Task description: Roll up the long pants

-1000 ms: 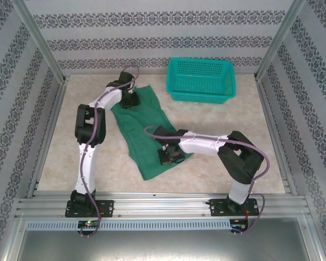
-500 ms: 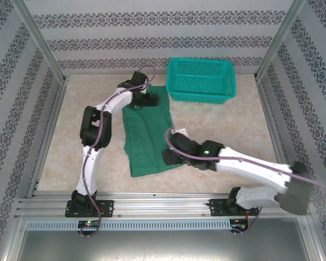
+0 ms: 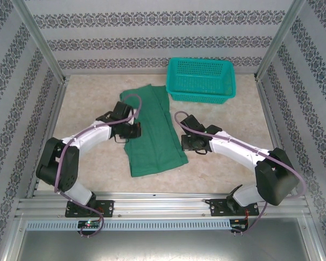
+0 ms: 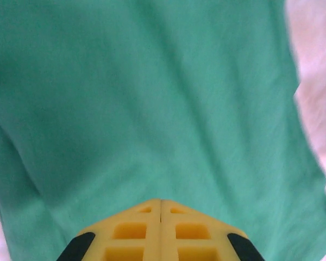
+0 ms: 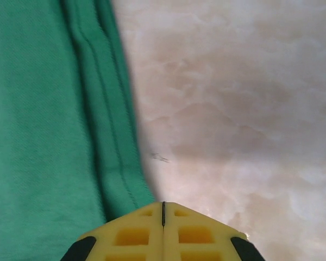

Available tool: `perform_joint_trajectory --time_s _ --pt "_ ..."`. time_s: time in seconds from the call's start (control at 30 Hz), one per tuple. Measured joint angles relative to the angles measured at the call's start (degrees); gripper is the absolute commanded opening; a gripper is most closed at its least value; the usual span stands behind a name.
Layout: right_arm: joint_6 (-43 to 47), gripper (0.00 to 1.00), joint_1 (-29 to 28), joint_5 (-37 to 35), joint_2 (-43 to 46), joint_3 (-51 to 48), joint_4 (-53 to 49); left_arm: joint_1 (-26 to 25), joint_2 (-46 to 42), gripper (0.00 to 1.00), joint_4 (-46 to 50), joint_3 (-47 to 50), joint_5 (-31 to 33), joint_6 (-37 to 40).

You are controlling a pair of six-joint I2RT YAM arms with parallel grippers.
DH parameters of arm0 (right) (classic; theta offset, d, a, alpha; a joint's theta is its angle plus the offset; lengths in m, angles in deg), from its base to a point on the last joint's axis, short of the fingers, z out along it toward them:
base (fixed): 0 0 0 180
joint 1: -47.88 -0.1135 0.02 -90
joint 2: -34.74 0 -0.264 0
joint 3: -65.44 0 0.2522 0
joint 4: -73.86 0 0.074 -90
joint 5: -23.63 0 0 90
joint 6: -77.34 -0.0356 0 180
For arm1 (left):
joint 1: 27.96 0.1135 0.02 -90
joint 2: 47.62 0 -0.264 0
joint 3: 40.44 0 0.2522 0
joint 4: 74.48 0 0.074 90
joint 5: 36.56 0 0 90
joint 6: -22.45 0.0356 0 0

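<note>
Pants (image 3: 152,138) lie flat near the basket (image 3: 201,80) overhead; wrist views show jaws. Left gripper (image 4: 161,202), pressed shut and empty, hangs over cloth; right gripper (image 5: 163,204), likewise closed, sits at the pants' edge by bare table (image 5: 233,109).

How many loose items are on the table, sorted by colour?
Dark green: 1, the long pants
Teal: 1, the basket
Total: 2
</note>
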Motion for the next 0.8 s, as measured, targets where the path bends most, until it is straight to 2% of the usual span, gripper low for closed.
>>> perform_joint_trajectory --time_s 0.03,0.07,0.1,0.17,0.2,0.3,0.43,0.53,0.63,0.8 --pt "0.00 0.00 0.00 0.96 -0.33 0.22 0.42 -1.84 -1.14 0.29 1.75 0.83 1.77 0.28" --pt "0.02 0.10 0.00 1.84 -0.83 0.44 0.68 -4.35 -2.58 0.50 3.69 1.53 3.82 0.63" --pt "0.00 0.23 -0.15 2.62 -1.62 0.63 0.92 -7.69 -4.39 0.61 6.16 1.95 6.29 0.92" --pt "0.31 0.37 -0.37 4.04 -3.54 0.68 1.44 -14.64 -7.87 0.71 10.16 2.08 10.56 1.03" --pt "0.31 0.43 -0.37 4.79 -4.70 0.68 1.49 -18.45 -9.77 0.73 12.17 2.08 12.72 0.92" --pt "0.57 0.44 -0.37 6.69 -7.50 0.70 1.53 -27.28 -13.94 0.77 17.53 2.08 17.07 0.42" --pt "-0.07 0.45 -0.35 8.63 -8.85 0.68 2.12 -34.21 -16.20 0.77 22.64 2.32 21.81 -0.24" --pt "-0.50 0.45 -0.22 10.12 -8.83 0.68 3.21 -39.06 -14.60 0.77 24.06 2.69 24.17 0.04" --pt "-0.72 0.45 -0.20 11.17 -8.48 0.26 4.13 -41.03 -8.63 0.76 24.59 1.95 26.86 1.66" --pt "-0.68 0.45 0.46 11.69 -7.19 -0.09 4.07 -41.22 2.49 0.76 24.02 -0.28 32.06 5.01"
